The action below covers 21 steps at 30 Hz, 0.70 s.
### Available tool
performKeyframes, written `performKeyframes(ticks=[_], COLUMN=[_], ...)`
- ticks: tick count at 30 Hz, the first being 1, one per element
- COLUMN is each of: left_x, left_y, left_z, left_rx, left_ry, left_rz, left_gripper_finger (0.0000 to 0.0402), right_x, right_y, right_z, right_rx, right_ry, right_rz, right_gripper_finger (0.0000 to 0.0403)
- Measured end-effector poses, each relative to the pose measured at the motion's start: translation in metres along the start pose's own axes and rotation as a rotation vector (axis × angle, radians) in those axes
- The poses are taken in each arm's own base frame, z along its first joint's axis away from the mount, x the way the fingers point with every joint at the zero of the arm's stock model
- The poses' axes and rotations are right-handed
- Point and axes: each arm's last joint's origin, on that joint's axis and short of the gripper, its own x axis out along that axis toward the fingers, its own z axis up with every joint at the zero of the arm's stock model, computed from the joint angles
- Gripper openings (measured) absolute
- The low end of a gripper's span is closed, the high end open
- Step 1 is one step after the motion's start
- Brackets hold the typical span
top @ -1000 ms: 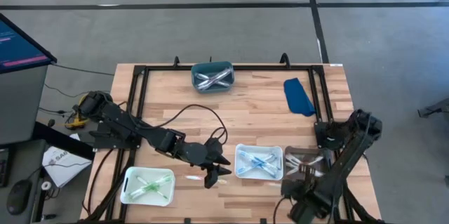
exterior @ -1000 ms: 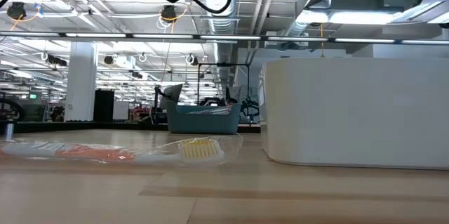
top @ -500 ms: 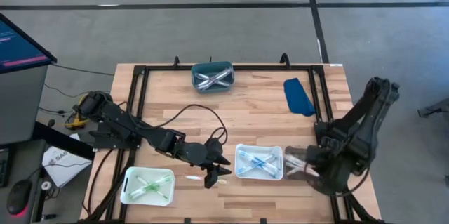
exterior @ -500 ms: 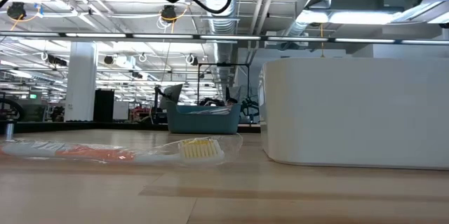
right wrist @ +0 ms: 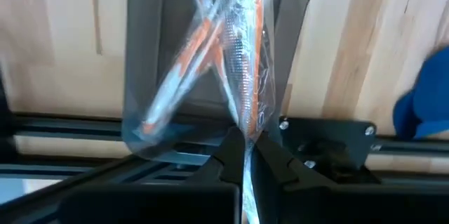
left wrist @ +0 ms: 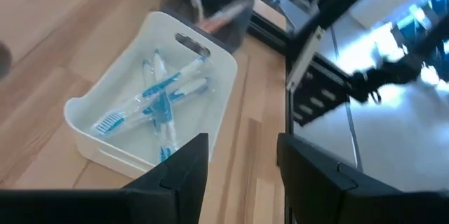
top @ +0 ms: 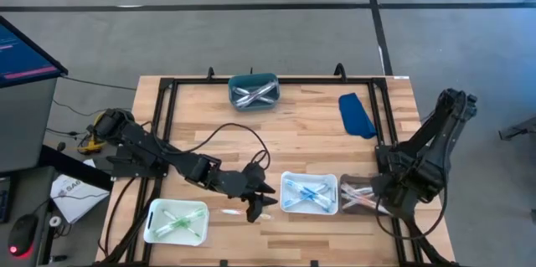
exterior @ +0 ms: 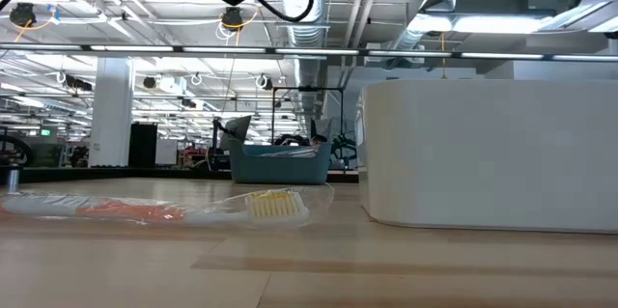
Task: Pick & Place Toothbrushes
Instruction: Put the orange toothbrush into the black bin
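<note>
My right gripper [right wrist: 245,159] is shut on a clear-wrapped orange toothbrush [right wrist: 242,55] over the dark clear tray [top: 358,196] near the table's right near corner. Two more orange toothbrushes lie crossed in that tray. My left gripper [top: 258,204] hovers open near the table's near middle, beside the white tray of blue toothbrushes [left wrist: 161,97]. A wrapped orange toothbrush [top: 228,212] lies flat on the wood just to its left, and the low view shows that toothbrush [exterior: 174,210] close up. Green toothbrushes lie in a white tray [top: 176,221]; white ones lie in the teal tray [top: 253,89]. My right gripper pinches the wrapped orange toothbrush between its two fingers [right wrist: 228,155], at the wrapper's end [right wrist: 245,129] nearest the wrist. The toothbrush runs away from the fingers, in line with them, over the dark tray and across the two other orange toothbrushes. Whether it rests on them cannot be told.
A blue cloth [top: 356,115] lies near the table's far right corner. A black metal frame [top: 167,116] runs around the tabletop, and its bar [right wrist: 330,143] shows right below my right gripper. Cables [top: 226,137] trail over the wood behind my left arm.
My right arm has swung up from a folded pose at the table's near edge, and its gripper has moved toward the far edge, to the dark tray. My left gripper has shifted slightly and stays open.
</note>
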Motion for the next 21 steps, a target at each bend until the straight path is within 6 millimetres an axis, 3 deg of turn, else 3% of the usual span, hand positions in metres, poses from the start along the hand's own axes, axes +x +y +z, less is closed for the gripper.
performKeyframes(ticks=[7,14,21], left_x=[0.0,-0.002,-0.003], left_y=[0.002,-0.002,-0.001], left_z=[0.005,0.016,0.019], left_rx=[-0.117,-0.238,-0.305], left_ry=[-0.139,-0.316,-0.389], left_rz=[0.106,0.114,0.152], left_gripper_finger=[0.0163,0.0163,0.0163], right_x=[0.028,0.045,0.077], right_y=[0.001,-0.009,-0.01], right_z=[-0.003,-0.024,-0.039], right_rx=[-0.125,-0.163,-0.151], right_ry=[-0.031,-0.067,-0.05], right_rz=[0.037,0.078,0.097], right_gripper_finger=[0.0003,0.0003,0.0003])
